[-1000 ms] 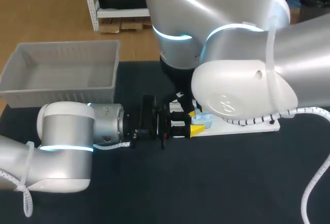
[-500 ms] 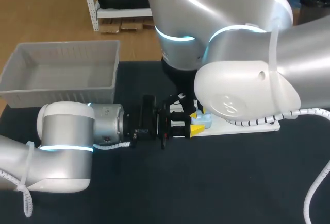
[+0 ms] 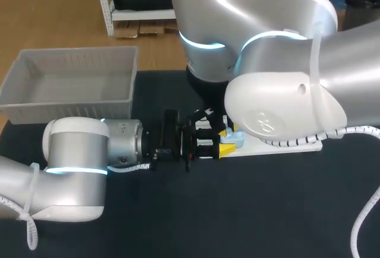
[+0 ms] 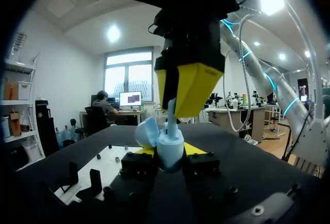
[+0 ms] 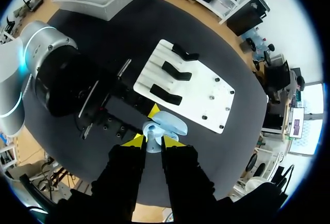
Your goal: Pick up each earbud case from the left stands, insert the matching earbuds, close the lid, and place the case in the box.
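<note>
The open light-blue earbud case [image 4: 169, 149] is gripped by the left fingers [image 4: 135, 163] above the bench [image 3: 249, 210], beside the stand plate [image 5: 196, 95]. An earbud [image 4: 170, 115] is clamped in the right fingers [image 4: 192, 87] above it.

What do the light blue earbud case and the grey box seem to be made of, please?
The earbud case looks like smooth moulded plastic, pale blue with a soft sheen on its rounded shell. The box looks like thin, slightly translucent plastic, matt grey-white, with ribbed moulded walls. Neither is certain from looks alone.
</note>
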`<action>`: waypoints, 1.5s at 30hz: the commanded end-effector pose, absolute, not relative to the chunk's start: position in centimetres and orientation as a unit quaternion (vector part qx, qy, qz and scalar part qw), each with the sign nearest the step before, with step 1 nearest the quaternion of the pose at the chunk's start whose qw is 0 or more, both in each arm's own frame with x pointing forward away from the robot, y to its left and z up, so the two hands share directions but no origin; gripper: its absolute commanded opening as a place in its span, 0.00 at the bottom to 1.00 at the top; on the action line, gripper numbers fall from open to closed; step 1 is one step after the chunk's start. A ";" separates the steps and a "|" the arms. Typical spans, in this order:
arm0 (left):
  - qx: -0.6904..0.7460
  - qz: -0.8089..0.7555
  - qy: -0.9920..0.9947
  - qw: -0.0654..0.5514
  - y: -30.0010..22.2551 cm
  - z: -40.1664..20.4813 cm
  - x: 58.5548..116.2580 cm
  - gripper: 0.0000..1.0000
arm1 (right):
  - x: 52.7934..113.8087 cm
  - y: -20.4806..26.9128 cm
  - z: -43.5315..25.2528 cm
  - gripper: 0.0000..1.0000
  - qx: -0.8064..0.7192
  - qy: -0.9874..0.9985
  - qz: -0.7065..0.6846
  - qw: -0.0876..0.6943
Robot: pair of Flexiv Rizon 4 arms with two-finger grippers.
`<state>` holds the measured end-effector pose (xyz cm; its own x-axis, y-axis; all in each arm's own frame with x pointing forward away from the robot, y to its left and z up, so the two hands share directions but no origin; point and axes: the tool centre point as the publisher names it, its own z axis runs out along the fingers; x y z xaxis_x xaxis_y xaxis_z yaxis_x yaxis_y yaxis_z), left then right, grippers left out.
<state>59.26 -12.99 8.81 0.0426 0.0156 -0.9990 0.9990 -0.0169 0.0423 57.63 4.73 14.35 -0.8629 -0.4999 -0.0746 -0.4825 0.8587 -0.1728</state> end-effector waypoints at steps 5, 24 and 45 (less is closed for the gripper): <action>0.518 -0.490 0.488 0.502 -13.0 8.8 59.3 0.00 | 57.6 4.7 14.2 0.00 -0.255 0.962 -0.073 0.061; 0.518 -0.490 0.488 0.502 -13.0 8.8 59.3 0.00 | 58.0 4.9 13.8 0.00 -0.252 0.963 -0.072 0.061; 0.518 -0.490 0.488 0.502 -13.0 8.8 59.3 0.00 | 58.4 4.6 13.4 0.00 -0.252 0.963 -0.073 0.062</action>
<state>59.27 -12.98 8.80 0.0426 0.0156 -0.9990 0.9990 -0.0168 0.0423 58.32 4.70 13.53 -0.8660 -0.4934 -0.0811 -0.4755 0.8627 -0.1721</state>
